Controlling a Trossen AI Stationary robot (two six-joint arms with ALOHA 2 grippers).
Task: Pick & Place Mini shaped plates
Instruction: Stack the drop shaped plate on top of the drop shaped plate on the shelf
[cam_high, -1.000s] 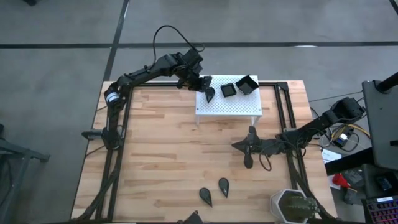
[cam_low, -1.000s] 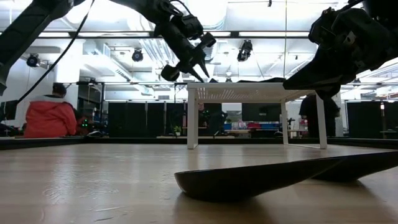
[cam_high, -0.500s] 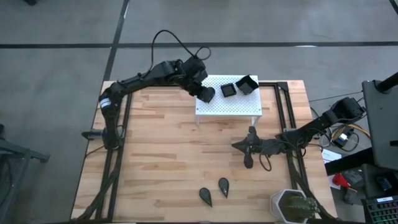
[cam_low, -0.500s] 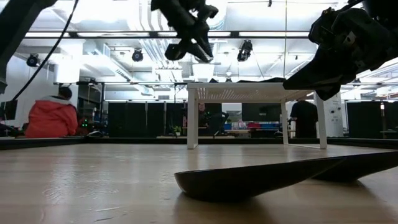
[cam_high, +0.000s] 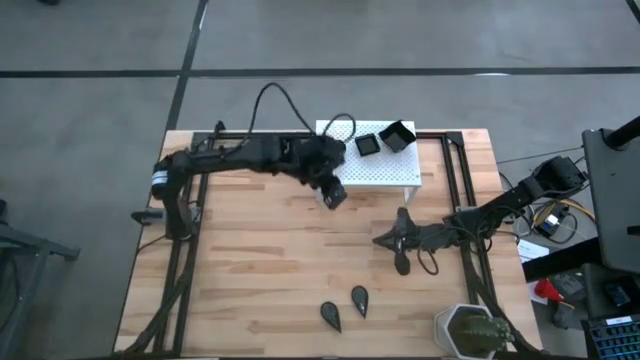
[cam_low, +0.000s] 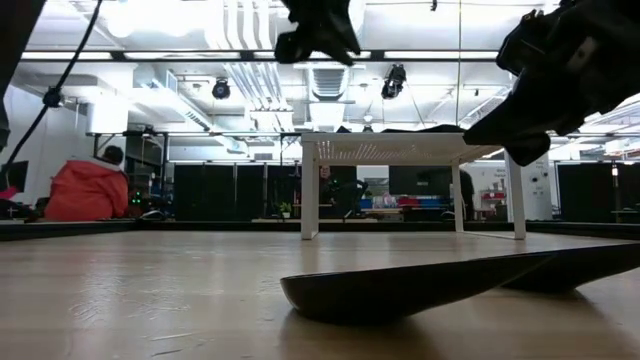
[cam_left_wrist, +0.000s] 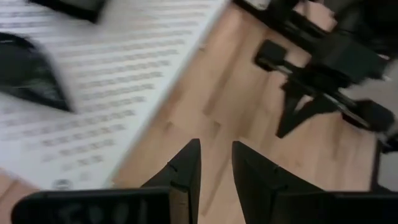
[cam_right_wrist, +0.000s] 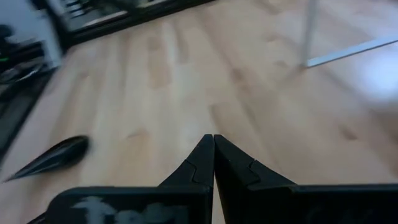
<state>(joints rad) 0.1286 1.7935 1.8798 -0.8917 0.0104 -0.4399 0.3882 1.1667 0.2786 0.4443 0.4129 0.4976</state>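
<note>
Reaching in from the table's left edge, the left arm holds the left gripper (cam_high: 336, 193) just off the near left corner of the white perforated stand (cam_high: 385, 173), above the wooden table (cam_high: 250, 260); in its wrist view its two fingers (cam_left_wrist: 186, 171) stand a narrow gap apart with nothing between them. On the stand lie mini shaped plates: a teardrop plate (cam_left_wrist: 28, 74) shows on the perforated top in the left wrist view, and toward the far right side a small square plate (cam_high: 367, 144) sits just beside a larger square plate (cam_high: 398, 136), which tilts at the far right corner. Right of centre, the right gripper (cam_high: 381, 238) hovers low over the bare wood, its fingers (cam_right_wrist: 198, 163) pressed together and empty. Near the table's near edge two teardrop plates (cam_high: 345, 306) lie side by side, well apart from both grippers. A white pot with a green plant (cam_high: 468, 330) stands at the near right corner.
</note>
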